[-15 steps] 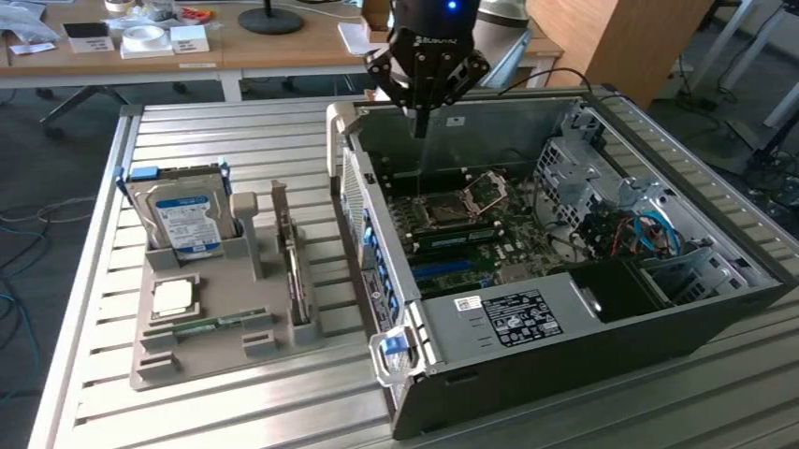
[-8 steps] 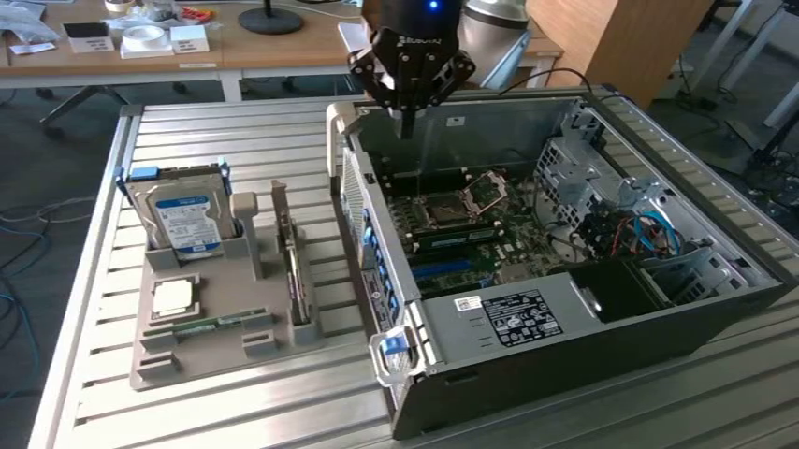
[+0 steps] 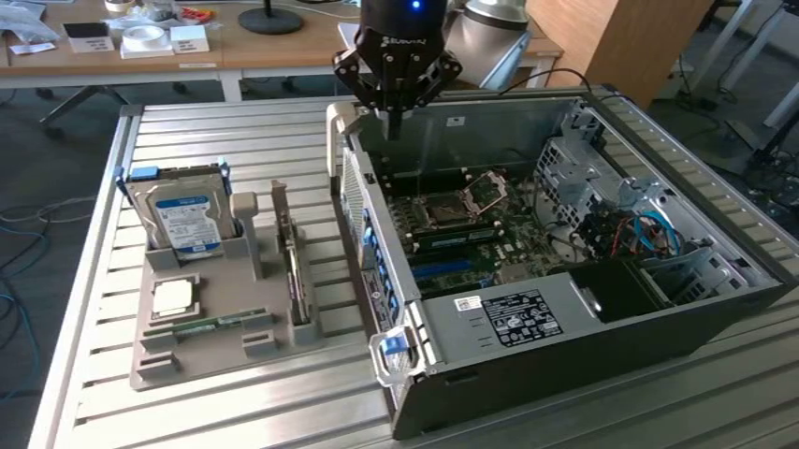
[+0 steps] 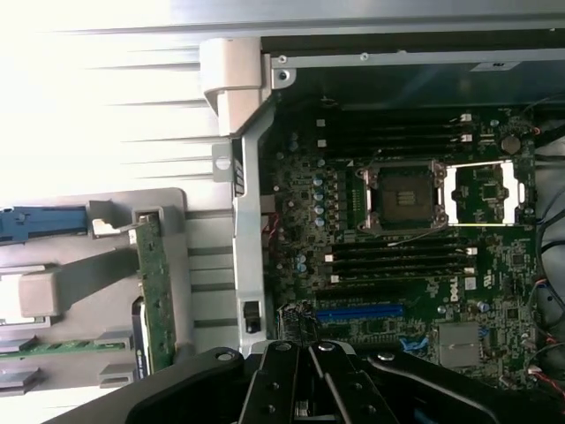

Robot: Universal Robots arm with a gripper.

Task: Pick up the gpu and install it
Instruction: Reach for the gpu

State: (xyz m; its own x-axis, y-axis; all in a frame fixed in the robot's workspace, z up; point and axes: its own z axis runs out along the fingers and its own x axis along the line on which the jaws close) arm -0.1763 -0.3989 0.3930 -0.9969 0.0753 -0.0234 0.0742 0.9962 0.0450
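The gpu (image 3: 292, 271) (image 4: 156, 291) stands on its thin edge in a slot of the grey holder (image 3: 212, 360) on the desk (image 3: 225, 140). Nothing is touching it, so it has not been picked up yet. The blue-labelled hard drive (image 3: 185, 220) stands in the same holder, on the exterior view's left of the gpu. Beside the holder lies the open computer case (image 3: 600, 313). Its green board (image 3: 462, 224) shows inside, and the long blue slot (image 4: 360, 312) on that board is bare. So I think the whole job is yet to be done: both the picking up and the putting in. The end effector (image 3: 393, 129) (image 4: 311, 389) hangs over the far end of the case, pointing straight down, well apart from the gpu. Its fingers are pressed together and hold nothing.
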